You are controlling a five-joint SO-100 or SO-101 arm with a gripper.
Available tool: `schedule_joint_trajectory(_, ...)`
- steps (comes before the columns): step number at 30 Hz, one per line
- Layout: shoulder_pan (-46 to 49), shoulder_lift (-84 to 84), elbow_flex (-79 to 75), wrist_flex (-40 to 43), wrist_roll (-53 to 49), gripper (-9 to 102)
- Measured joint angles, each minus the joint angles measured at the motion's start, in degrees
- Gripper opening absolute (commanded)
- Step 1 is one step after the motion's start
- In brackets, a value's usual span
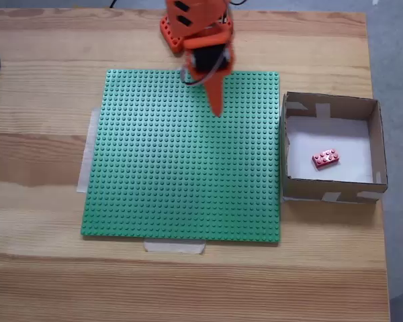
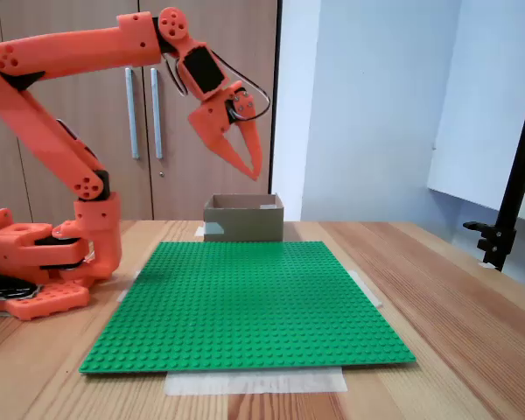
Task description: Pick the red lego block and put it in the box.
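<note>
Red lego block (image 1: pixel 326 158) lies on the white floor of the box (image 1: pixel 375 137), slightly tilted, clear of the walls. Box sits on the wooden table (image 1: pixel 40 141) just beside the right edge of the green baseplate (image 1: pixel 181 168) in the top-down fixed view. My claw (image 2: pixel 254 169) is empty, fingers pressed together to a point, aimed down. It hangs high above the baseplate, well apart from the box. My arm (image 2: pixel 61 140) rises from its base (image 2: pixel 35 262) at the plate's edge, folds at the elbow, and reaches out level.
</note>
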Motion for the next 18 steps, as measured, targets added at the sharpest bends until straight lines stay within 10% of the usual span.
schedule_joint_trajectory(18,10.81,23.64,26.98,-8.09,-1.05,-1)
